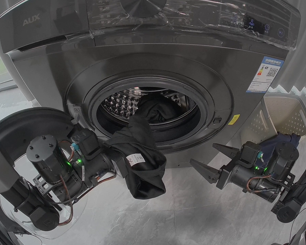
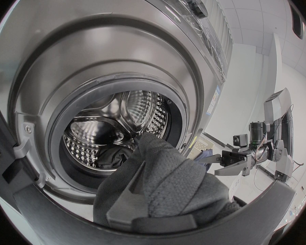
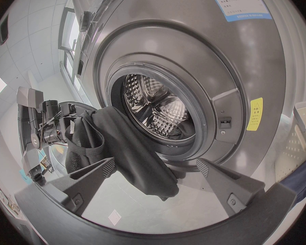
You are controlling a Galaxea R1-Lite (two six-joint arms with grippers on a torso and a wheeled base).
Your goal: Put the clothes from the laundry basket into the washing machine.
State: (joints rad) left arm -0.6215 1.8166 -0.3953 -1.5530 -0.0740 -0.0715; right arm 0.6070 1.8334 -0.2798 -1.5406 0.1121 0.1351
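Now, drum: we see one dark cloth inside the grey washing machine.
Laundry basket: white plastic, holds navy clothes.
Left claw: clamped on one black garment at the drum's mouth.
Right claw: spread apart.

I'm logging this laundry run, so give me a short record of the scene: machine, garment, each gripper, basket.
washing machine: door open
black garment: runs from the drum mouth to the left gripper, lower end hanging outside
left gripper: shut on black garment
right gripper: open, empty, in front of the machine
laundry basket: beside the machine, dark blue clothing inside
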